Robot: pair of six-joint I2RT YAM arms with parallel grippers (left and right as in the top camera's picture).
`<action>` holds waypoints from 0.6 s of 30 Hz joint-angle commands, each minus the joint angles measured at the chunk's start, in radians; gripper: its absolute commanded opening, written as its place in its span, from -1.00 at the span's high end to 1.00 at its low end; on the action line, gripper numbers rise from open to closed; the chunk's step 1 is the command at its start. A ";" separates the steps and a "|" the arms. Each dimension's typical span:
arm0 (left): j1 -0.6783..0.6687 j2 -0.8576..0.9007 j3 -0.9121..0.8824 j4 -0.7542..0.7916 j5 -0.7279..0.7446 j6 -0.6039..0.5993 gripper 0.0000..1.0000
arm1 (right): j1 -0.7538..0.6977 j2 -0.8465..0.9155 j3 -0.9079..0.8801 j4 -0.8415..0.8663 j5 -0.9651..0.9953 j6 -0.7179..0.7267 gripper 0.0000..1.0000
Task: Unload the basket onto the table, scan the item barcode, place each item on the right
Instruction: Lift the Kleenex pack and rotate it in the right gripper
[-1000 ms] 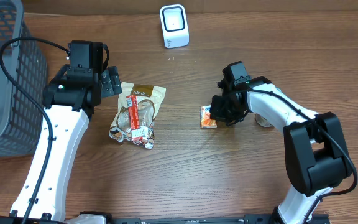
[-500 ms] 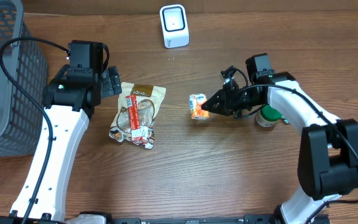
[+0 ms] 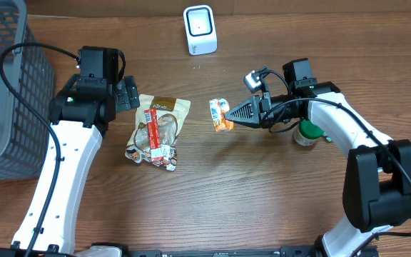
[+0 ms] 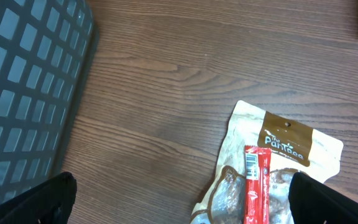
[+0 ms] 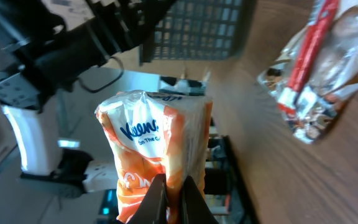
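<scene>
We're holding the tissue pack (image 3: 220, 115) over mid-table, the right gripper (image 3: 233, 116) clamped shut on it.
We're seeing bare table (image 3: 227, 207) along the near edge; further in, the snack bag (image 3: 159, 128) is lying left of the pack by the wide-open left gripper (image 3: 127, 94), a green-capped bottle (image 3: 307, 133) beside the right arm, the basket (image 3: 6, 86) walling the left edge, the scanner (image 3: 200, 29) standing farthest.

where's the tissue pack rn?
Overhead: the tissue pack is mid-table, pinched in the right gripper, just right of the snack bag and nearer the robot than the scanner.
</scene>
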 commanded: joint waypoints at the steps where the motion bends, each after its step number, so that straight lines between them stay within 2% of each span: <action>1: 0.000 -0.005 0.016 0.002 -0.013 -0.002 -1.00 | 0.000 -0.047 0.027 -0.026 -0.076 -0.025 0.92; 12: 0.000 -0.005 0.016 0.003 -0.013 -0.002 -1.00 | -0.016 -0.283 0.027 -0.083 -0.076 -0.005 0.92; 18: 0.000 -0.005 0.016 0.003 -0.013 -0.002 -0.99 | -0.021 -0.395 0.027 -0.178 -0.076 -0.005 0.92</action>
